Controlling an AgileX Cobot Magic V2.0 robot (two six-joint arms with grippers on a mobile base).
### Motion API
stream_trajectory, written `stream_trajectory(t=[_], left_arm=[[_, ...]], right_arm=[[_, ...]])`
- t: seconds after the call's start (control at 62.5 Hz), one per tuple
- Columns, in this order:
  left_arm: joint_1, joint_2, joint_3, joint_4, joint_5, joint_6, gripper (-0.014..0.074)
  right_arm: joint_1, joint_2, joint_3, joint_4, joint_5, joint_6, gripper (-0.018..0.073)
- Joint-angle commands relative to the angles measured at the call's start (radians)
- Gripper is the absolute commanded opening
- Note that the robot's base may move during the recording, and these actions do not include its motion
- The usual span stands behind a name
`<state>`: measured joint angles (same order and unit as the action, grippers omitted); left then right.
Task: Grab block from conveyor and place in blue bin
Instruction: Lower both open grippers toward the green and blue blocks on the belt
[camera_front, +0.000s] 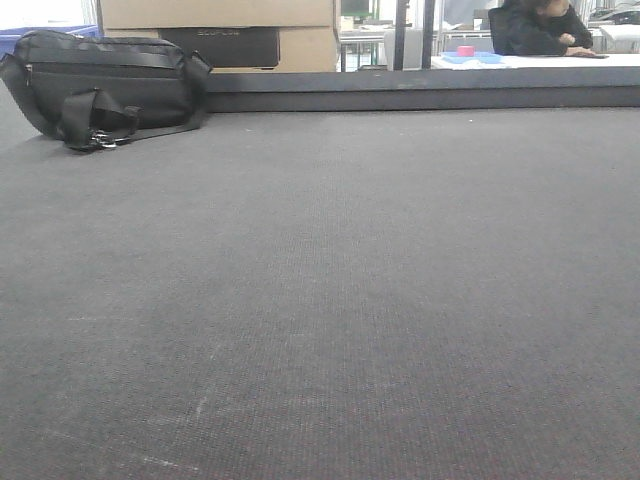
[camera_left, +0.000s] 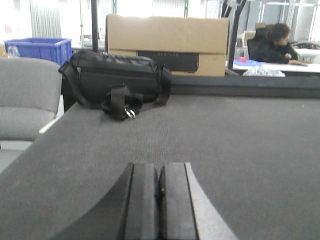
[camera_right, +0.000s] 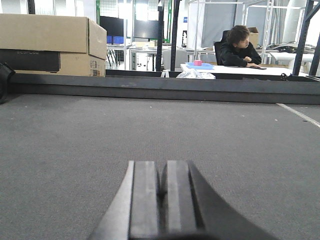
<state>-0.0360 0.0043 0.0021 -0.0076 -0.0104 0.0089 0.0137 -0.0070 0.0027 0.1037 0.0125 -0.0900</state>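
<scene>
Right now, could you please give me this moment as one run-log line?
left gripper: shut, empty | right gripper: shut, empty | belt: no block in view | black bag: on belt, far left

Cardboard box (camera_front: 305, 48) beyond the belt, black panel (camera_front: 220, 47) on its face: faint grey lettering, apparently "ECOFLOW", barely legible; small printed label (camera_right: 93, 66) on box end: too small to read.

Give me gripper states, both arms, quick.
Left gripper: closed, holding nothing.
Right gripper: closed, holding nothing.
</scene>
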Motion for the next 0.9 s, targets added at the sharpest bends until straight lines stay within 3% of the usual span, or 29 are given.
stream_trajectory(t=[0.0,0.112,0.224,0.304,0.432,0.56,0.704,0.879], left_arm=[[0.003,-0.004,-0.002,-0.006,-0.042,0.0,-0.0111],[0.003,-0.004,-0.002,-0.008,-0.031,0.0,-0.0111],[0.003,-0.004,-0.05,-0.021,-0.021,0.0,-0.0111],[0.003,-0.004,-0.157,-0.028,0.052,0.0,-0.0111],[0.003,0.016,-0.336,-0.028,0.236,0.0,-0.0111],[0.003,0.104,-0.487,-0.028,0.341,0.0,-0.0111],[0.003,0.27,-0.636,-0.035,0.453,0.0,-0.0111],[0.003,0.543,-0.853,-0.109,0.662,0.0,-0.0111]], right_arm=[[0.001,0.007,-0.003,-0.01,-0.022,0.002,-0.0162],[0.001,0.007,-0.003,-0.01,-0.033,0.002,-0.0162],[0.001,0.007,-0.003,0.035,-0.226,0.002,-0.0162],[0.001,0.007,-0.079,0.05,-0.252,0.002,-0.0162],[0.001,0.007,-0.228,0.05,-0.099,0.002,-0.0162],[0.001,0.053,-0.374,0.05,0.036,0.002,-0.0162],[0.001,0.173,-0.53,0.05,0.242,0.002,-0.0162],[0.001,0.392,-0.72,0.05,0.511,0.002,-0.0162]])
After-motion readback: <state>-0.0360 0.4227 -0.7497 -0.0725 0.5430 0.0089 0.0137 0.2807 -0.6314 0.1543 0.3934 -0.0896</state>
